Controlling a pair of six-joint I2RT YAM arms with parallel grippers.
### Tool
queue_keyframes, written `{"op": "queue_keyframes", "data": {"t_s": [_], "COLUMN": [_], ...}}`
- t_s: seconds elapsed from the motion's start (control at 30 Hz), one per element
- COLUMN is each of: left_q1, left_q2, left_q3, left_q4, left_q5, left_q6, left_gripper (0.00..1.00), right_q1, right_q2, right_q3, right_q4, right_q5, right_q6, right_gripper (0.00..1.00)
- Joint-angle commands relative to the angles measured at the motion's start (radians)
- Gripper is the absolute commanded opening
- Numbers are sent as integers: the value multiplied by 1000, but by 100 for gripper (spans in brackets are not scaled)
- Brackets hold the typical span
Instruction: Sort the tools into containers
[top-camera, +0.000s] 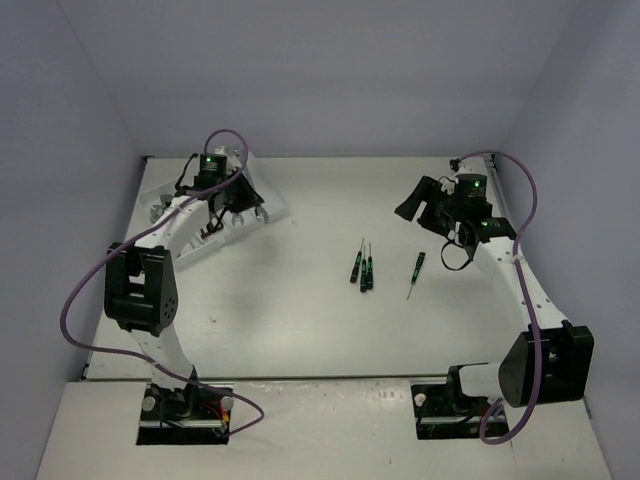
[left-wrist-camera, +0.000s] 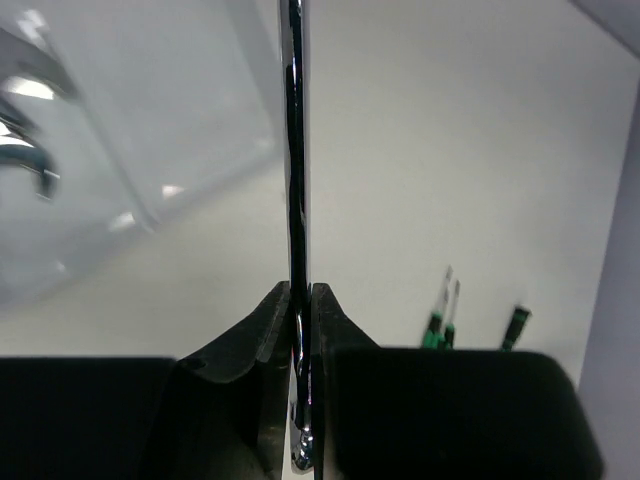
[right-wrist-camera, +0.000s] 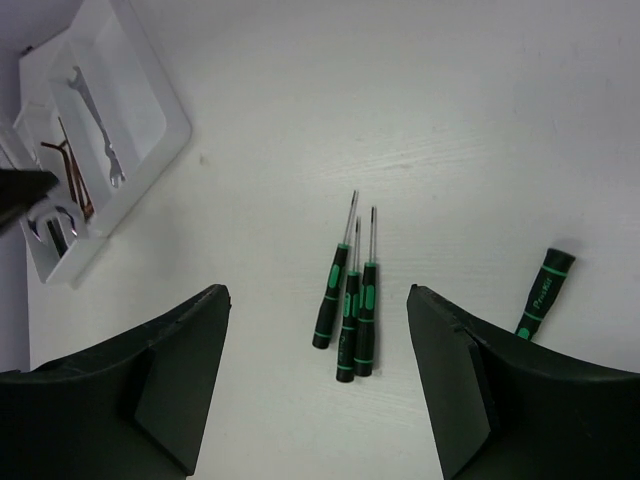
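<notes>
left hand clamped, right hand spread wide

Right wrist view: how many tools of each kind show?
Screwdrivers: 4
Wrenches: 2
Hex keys: 1 clear, maybe more
Total: 7 visible; tray partly hidden

In the top view the left arm hides most of the tray at 10 o'clock, in the left wrist view the wrench runs off the edge at 12 o'clock, and in the right wrist view the right finger covers the shaft of the 4 o'clock screwdriver.
</notes>
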Motion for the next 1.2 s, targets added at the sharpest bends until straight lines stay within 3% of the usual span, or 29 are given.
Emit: {"op": "queue_keyframes", "data": {"t_s": [0.0,0.37,0.53,0.77,0.93,1.17], "left_q1": [97,182,186,181,55,-322], "left_q2": [84,349,333,237,119,104], "left_q3": [147,467,464,437,420,358], "left_q4": [-5,-143,-176,-232,-311,-375], "left_q5": [-46,-72,-116,-129,-131,-237], "left_q6": [75,162,157,183,239,272], "left_gripper": [0,2,38,57,58,57], "right_q1": [1,0,-1,-2,-4,-16], "right_q2": [-52,-93,-105,-109,-151,-267], "right_q3": [-23,-83,-91,-87,-92,-141], "right_q4": [10,-46,-68,-81,-90,-111], "right_q5": [-38,-73,-70,-70,5,155], "right_q6": [-32,-90,-105,-117,-118,-103], "right_gripper": [69,69,69,69,68,66]}}
